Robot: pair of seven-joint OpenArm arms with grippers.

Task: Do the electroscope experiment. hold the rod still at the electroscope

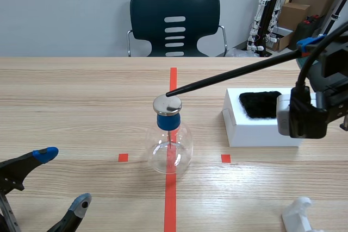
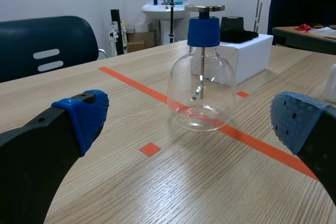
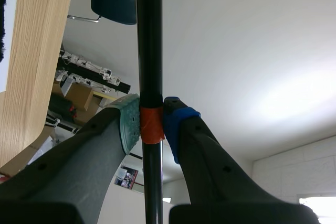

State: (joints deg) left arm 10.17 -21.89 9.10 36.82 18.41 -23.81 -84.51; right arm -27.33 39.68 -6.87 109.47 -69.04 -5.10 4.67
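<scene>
- scene view gives the overall picture: the rod [image 1: 228, 77] slants in from the right arm. its dark tip is at the metal disc [image 1: 167, 105] on top of the electroscope [image 1: 169, 139], which stands on the red tape line in the middle of the counter [image 1: 81, 96].
- my guess on the long slanted hold: it keeps the arm well apart from the glass, so only the tip gets near the disc.
- right wrist view is the one that best shows the grip. the right tool [image 3: 151, 123] is clamped on the rod, one pad on each side of an orange band on it.
- left wrist view adds what the scene view hides: from low down, the tip looks to hang just over the disc with a sliver of gap, not resting on it. it also shows the stem inside the glass with a small leaf on it, though i can't tell if it's spread.
- left tool [image 1: 64, 180] is wide and holds nothing. it sits low at the near side, well apart from the flask, and i'd say it's just out of the way.
- white box [image 1: 255, 134] with a black cloth [image 1: 260, 104] on it sits beside the electroscope on the right arm's side. probably the rubbing cloth.
</scene>
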